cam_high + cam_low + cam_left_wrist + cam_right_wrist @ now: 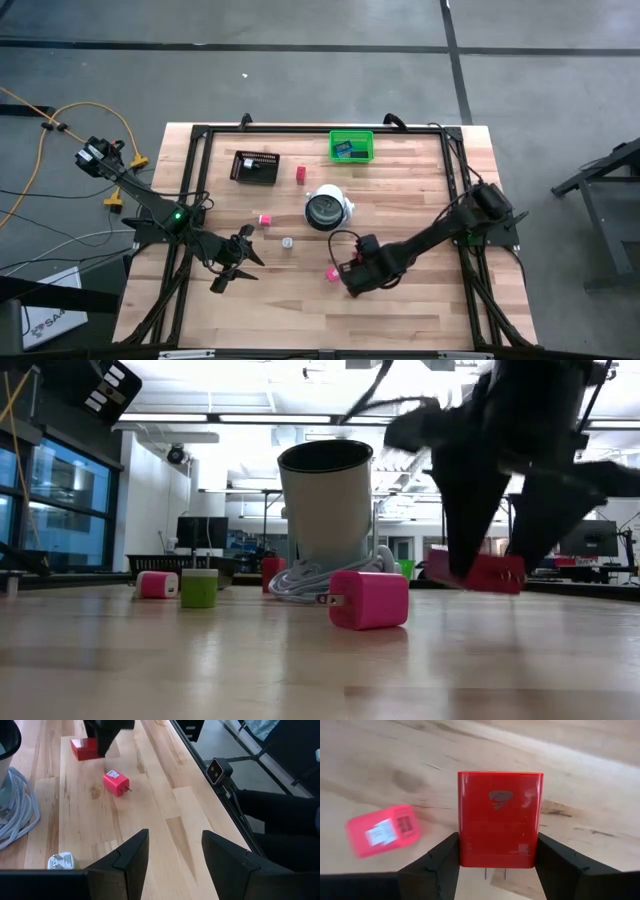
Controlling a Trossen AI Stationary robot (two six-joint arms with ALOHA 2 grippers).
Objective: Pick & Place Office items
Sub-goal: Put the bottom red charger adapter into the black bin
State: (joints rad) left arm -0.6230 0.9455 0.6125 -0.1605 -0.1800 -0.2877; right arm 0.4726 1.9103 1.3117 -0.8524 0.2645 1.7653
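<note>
My right gripper (349, 277) is near the table's middle front, shut on a red block (500, 820) with two metal prongs. A pink block (331, 272) lies on the wood just to its left and also shows in the right wrist view (382, 831). My left gripper (175, 837) hovers open over bare wood left of centre, touching nothing. Farther back lie another pink block (265, 218), a red block (300, 174) and a small white round bit (287, 242). Blue and teal flat pieces sit in the green bin (351, 146). My right gripper pinches the red block by two opposite side faces (462, 845), one dark finger (437, 862) on each side. The fingers come from above, pointing down (470, 510). The block's prongs (495, 874) point back toward the wrist. I cannot tell whether it is clear of the table.
A white round object with a dark face (325, 208) and its coiled white cable (15, 820) stand mid-table. The black mesh tray (256, 166) sits at the far left. A green block (199, 588) shows in the low view. A black frame (455, 200) borders the table.
</note>
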